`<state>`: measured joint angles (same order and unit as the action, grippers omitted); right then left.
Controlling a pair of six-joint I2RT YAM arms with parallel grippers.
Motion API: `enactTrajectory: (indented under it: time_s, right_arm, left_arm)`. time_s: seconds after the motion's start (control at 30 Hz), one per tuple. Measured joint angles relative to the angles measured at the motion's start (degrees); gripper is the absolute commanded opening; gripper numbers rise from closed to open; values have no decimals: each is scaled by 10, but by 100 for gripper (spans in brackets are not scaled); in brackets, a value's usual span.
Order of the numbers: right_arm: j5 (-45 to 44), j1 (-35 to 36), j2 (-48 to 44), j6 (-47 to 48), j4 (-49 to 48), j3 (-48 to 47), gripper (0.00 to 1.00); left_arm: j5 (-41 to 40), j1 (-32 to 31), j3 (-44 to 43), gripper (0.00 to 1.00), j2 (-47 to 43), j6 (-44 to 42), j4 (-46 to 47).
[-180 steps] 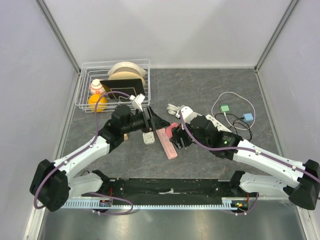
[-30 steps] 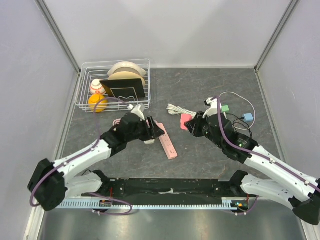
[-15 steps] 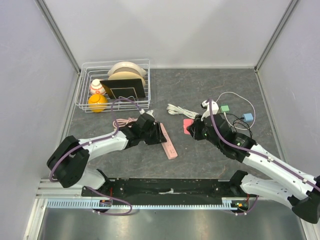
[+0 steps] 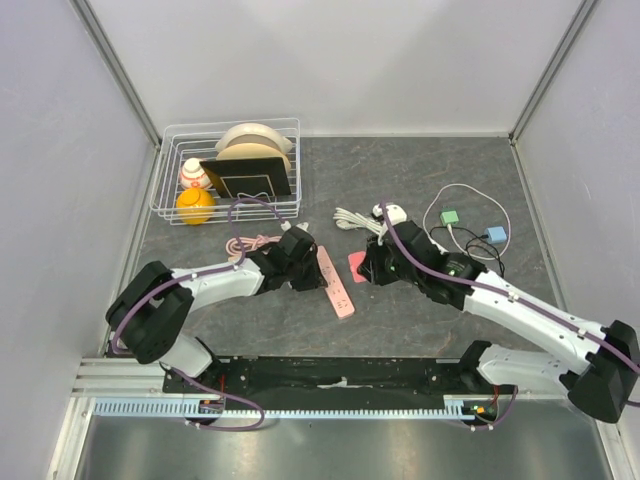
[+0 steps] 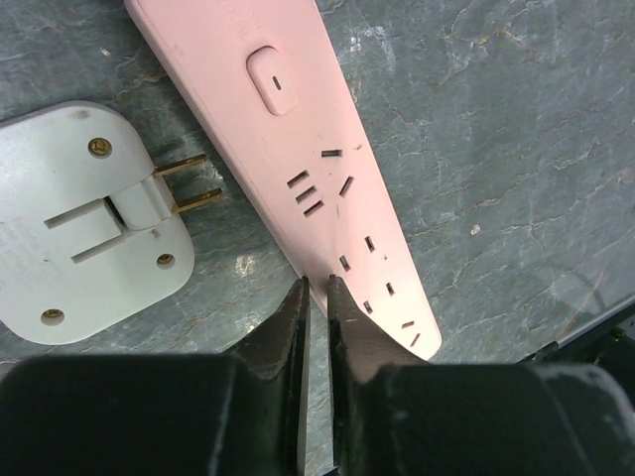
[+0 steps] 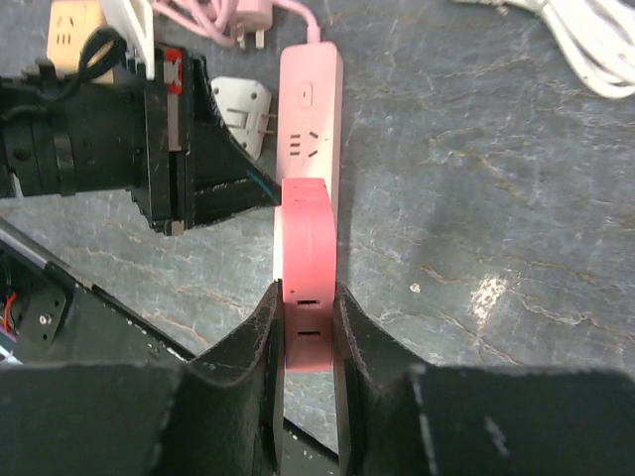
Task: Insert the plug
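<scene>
Leftward the right arm has swung over the last second, carrying its load from near the white cable (image 4: 350, 217) toward the strip, while the left fingers have drawn in from wide apart.

The right gripper (image 6: 306, 291) is clamped on the pink plug (image 6: 306, 238), one finger on each flat side. From the right wrist the plug lines up with the near end of the pink power strip (image 6: 310, 99), its front end below the three-slot socket. Plug and strip do not touch. From above, the plug (image 4: 356, 265) sits just right of the strip (image 4: 336, 284).

The left gripper (image 5: 317, 283) has its jaws almost together, only a sliver of gap and nothing between them, the tips at the strip's (image 5: 327, 149) left edge. Just beside that edge lies a white adapter (image 5: 84, 218) with its two brass prongs pointing at the strip, on the grey tabletop (image 4: 420, 170). A wire basket (image 4: 165, 170) stands well apart at the far left.
</scene>
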<state>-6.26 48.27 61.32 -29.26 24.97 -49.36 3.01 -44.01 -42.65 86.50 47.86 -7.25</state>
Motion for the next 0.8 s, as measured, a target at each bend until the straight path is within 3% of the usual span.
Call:
enactTrajectory:
  time_s: [0.4,0.8]
  right_arm:
    - [8,28,86,17,94,-93,0]
    - [6,35,139,21,168,-105,0]
  left_arm:
    - [26,9,-3,12,18,11,5]
    - [61,13,2,14,45,44,55]
